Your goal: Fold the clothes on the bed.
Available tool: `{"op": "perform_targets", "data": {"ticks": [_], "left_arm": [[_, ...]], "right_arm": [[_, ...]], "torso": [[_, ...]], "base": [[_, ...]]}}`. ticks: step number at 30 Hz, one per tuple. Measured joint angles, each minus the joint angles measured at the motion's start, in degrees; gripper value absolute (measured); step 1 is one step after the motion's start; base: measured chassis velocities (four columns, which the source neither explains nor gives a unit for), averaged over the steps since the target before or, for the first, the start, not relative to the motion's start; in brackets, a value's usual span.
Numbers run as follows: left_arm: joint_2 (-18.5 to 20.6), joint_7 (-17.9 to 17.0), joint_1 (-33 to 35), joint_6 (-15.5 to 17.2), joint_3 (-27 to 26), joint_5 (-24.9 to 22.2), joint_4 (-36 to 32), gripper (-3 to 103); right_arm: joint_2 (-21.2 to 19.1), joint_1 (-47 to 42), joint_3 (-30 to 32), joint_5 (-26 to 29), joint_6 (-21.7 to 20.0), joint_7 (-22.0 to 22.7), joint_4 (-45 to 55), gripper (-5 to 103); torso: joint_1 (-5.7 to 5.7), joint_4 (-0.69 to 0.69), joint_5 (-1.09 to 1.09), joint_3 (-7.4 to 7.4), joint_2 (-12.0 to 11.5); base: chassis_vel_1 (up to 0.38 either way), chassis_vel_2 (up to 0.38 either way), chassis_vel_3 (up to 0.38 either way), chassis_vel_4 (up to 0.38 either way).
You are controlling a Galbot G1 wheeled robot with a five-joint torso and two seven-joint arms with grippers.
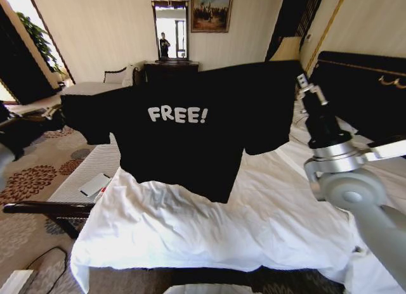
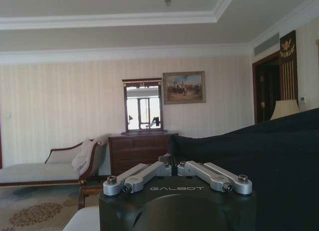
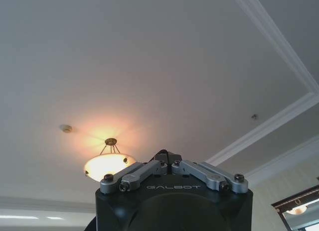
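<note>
Aloft: T-shirt (image 1: 190, 135) clear of bed (image 1: 254, 224) | left gripper (image 2: 172, 164), right gripper (image 1: 303, 83): jaws pinching its shoulders

Walls: pale, vertically striped wallpaper, with white crown moulding at the ceiling. At 12 o'clock against the far wall stands a dark wooden dresser (image 1: 171, 68), carrying a framed mirror (image 1: 171, 26). A gilt-framed painting (image 1: 211, 9) hangs just beside the mirror, toward 1 o'clock. At 10 o'clock, a chaise bench (image 2: 52, 166) with white cushions sits on a patterned floral carpet (image 1: 28, 180). A shaded lamp (image 1: 287, 49) is at 1 o'clock. A lit pendant ceiling light (image 3: 107, 162) hangs overhead.
</note>
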Motion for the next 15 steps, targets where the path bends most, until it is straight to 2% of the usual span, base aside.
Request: {"op": "perform_targets", "data": {"ticks": [1,5,7,10,12,15], "left_arm": [[0.00,0.00,0.00,0.00,0.00,0.00,0.00,0],[2.31,-0.01,2.18,-0.13,-6.04,-4.11,-1.21,0],[2.67,-0.01,2.62,-0.15,-6.78,-4.48,-1.37,0],[4.57,0.06,5.55,-0.29,-11.50,-7.61,-2.20,0],[4.77,0.05,5.74,-0.29,-11.86,-7.99,-2.26,0],[7.72,-0.73,6.96,-0.12,-13.29,-11.07,-2.95,0]], "right_arm": [[0.00,0.00,0.00,0.00,0.00,0.00,0.00,0],[-1.78,-4.78,7.91,3.59,0.04,-0.40,4.07,0],[-2.06,-5.20,8.68,4.22,0.04,-0.21,4.68,0],[-3.92,-7.32,12.93,8.23,-0.31,1.72,7.12,0],[-4.13,-7.55,13.38,8.61,-0.35,1.98,7.17,0],[-5.55,-11.07,17.91,10.34,-0.84,4.95,7.36,0]], "torso": [[0.00,0.00,0.00,0.00,0.00],[0.00,0.00,-0.01,0.00,0.00],[0.00,-0.01,-0.01,0.00,0.00],[0.00,0.01,-0.01,0.00,0.00],[0.00,0.01,-0.01,0.00,0.00],[-0.01,0.03,-0.01,0.00,0.00]], "base": [[0.000,0.000,0.000,0.000],[0.000,0.000,0.000,0.000],[0.000,0.000,0.000,0.000],[0.000,0.000,0.000,0.000],[0.000,0.000,0.000,0.000],[0.000,0.000,0.000,0.000]]}}
